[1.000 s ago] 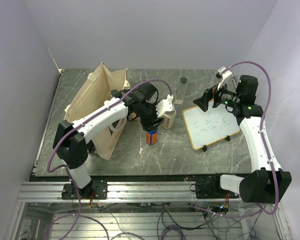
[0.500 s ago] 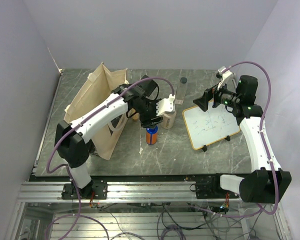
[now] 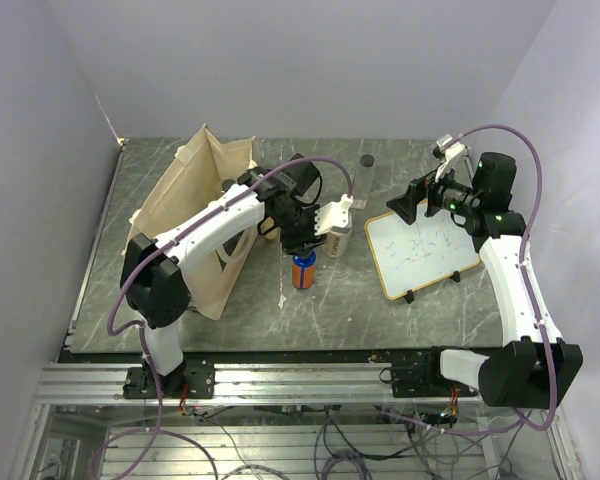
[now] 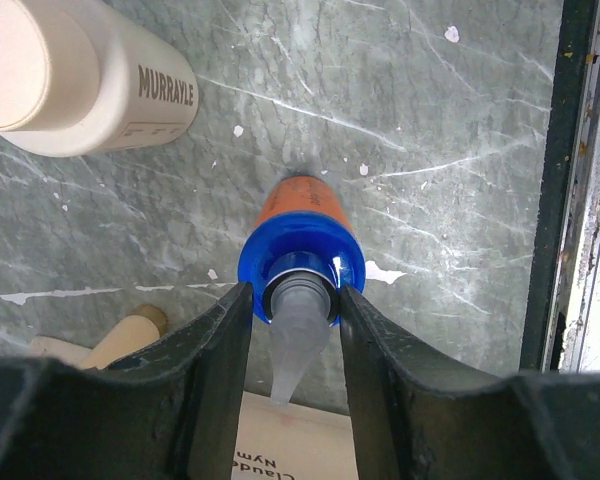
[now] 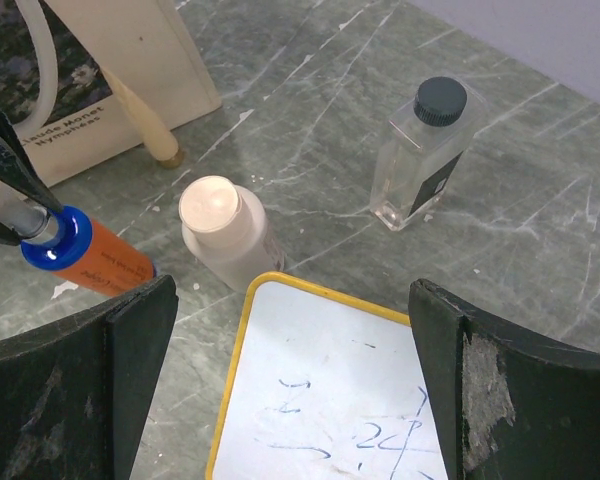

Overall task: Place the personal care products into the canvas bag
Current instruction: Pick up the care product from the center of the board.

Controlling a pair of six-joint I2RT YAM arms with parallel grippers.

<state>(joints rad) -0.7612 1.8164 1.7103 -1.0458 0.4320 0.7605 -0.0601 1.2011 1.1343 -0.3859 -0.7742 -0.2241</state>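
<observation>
A blue-and-orange bottle (image 3: 302, 270) (image 4: 302, 215) (image 5: 95, 262) stands upright on the table, just right of the canvas bag (image 3: 195, 215) (image 5: 130, 60). My left gripper (image 3: 302, 243) (image 4: 295, 300) hangs over it, its jaws straddling the pale cap above the blue collar. Thin gaps show on both sides, so it is open. A cream wide-lidded bottle (image 3: 338, 236) (image 4: 90, 85) (image 5: 225, 235) stands close to the right of it. Farther back is a clear bottle (image 3: 360, 185) (image 5: 415, 160) with a dark cap. My right gripper (image 3: 412, 200) (image 5: 293, 300) hovers wide open and empty above the whiteboard's back edge.
A yellow-edged whiteboard (image 3: 423, 248) (image 5: 330, 400) with blue scribbles lies at the right. The bag's printed side (image 4: 280, 440) faces the bottles, and a handle end (image 5: 152, 135) rests on the table. The table's dark edge rail (image 4: 575, 200) runs along one side.
The left gripper's jaws have narrowed around the bottle's cap, and the arm has shifted slightly. The bottle stays on the table. The right arm has not moved.
</observation>
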